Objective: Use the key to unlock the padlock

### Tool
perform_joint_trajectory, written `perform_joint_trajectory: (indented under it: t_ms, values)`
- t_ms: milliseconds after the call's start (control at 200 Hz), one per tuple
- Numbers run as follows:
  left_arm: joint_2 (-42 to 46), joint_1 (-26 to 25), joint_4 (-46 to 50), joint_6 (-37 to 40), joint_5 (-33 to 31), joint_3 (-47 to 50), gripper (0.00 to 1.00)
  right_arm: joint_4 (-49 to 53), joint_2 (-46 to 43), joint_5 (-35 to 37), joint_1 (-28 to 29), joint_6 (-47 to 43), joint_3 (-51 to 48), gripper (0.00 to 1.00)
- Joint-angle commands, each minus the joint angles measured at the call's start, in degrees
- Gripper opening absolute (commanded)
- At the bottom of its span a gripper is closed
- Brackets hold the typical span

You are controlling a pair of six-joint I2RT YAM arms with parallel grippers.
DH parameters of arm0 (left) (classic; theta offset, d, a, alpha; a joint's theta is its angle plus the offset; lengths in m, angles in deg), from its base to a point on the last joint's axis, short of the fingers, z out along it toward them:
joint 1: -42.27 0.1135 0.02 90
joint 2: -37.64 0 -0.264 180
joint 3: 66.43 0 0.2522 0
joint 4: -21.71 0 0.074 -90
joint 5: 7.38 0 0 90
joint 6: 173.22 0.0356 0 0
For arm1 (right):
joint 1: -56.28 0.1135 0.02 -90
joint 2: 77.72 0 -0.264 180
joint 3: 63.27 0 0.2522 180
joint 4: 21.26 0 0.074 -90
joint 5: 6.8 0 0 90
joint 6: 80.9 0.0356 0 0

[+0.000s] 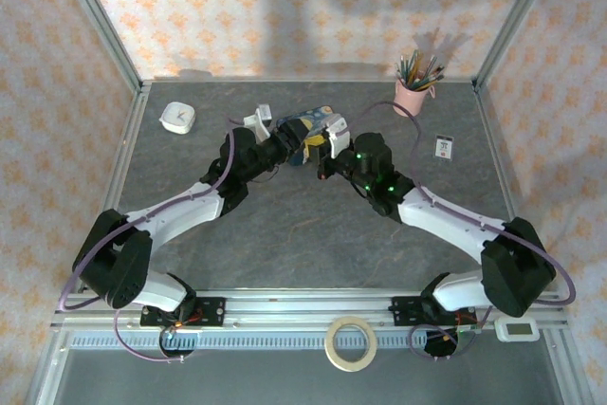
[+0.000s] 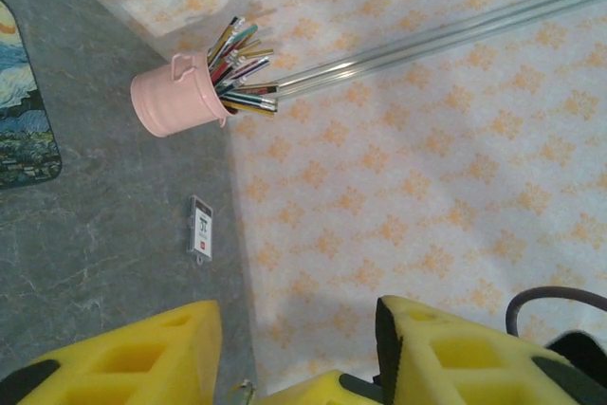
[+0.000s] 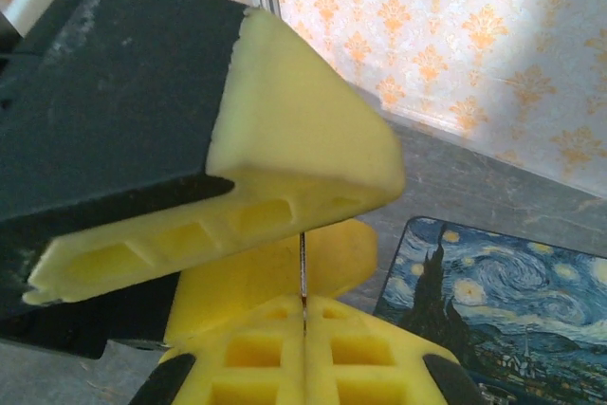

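In the right wrist view my right gripper [image 3: 303, 305] is shut on the key [image 3: 303, 267], a thin metal blade standing up from between its yellow pads. The left gripper's fingers [image 3: 303, 120] stand on either side of that blade, one above and in front, one behind. In the left wrist view the left gripper [image 2: 299, 329] shows a wide gap between its jaws, with a yellow tip and a small metal point low in the gap. From above, both grippers [image 1: 302, 151] [image 1: 321, 154] meet above the blue painted box [image 1: 308, 123]. The padlock is hidden.
The blue starry box [image 3: 503, 301] lies flat below the two grippers. A pink cup of pens [image 1: 413, 92] stands at the back right, a small card [image 1: 443, 146] lies near it, a white timer [image 1: 177, 118] at the back left. A tape roll [image 1: 351, 341] lies by the near rail.
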Motion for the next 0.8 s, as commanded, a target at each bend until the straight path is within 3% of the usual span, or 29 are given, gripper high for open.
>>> perform_joint_trajectory:
  t_ms: [0,265,360,435,576,796]
  values:
    - [-0.7,-0.5,-1.1,-1.3,-0.2,-1.6,0.35,1.9,0.5,2.6,0.7,-3.3,2.0,0.00]
    - [-1.0,-0.6,-0.7,-0.7,-0.6,-1.1,0.00,2.1,0.1,2.6,1.3,-4.0,1.9,0.00]
    - [-1.0,-0.5,-1.2,0.1,-0.6,-0.9,0.00,1.1,-0.9,1.8,1.3,-3.2,1.5,0.00]
    - [-0.5,-0.4,-3.1,3.7,-1.0,-0.1,0.00,-2.1,-2.8,-0.1,-0.3,1.3,-0.2,0.13]
    - [0.0,0.3,-13.1,11.7,2.5,2.6,0.00,-9.3,-3.3,-18.4,-10.3,17.0,-2.2,0.31]
    - [0.3,0.5,-21.9,21.4,9.5,3.9,0.00,-23.9,0.6,-31.6,-13.1,32.8,-5.0,0.42]
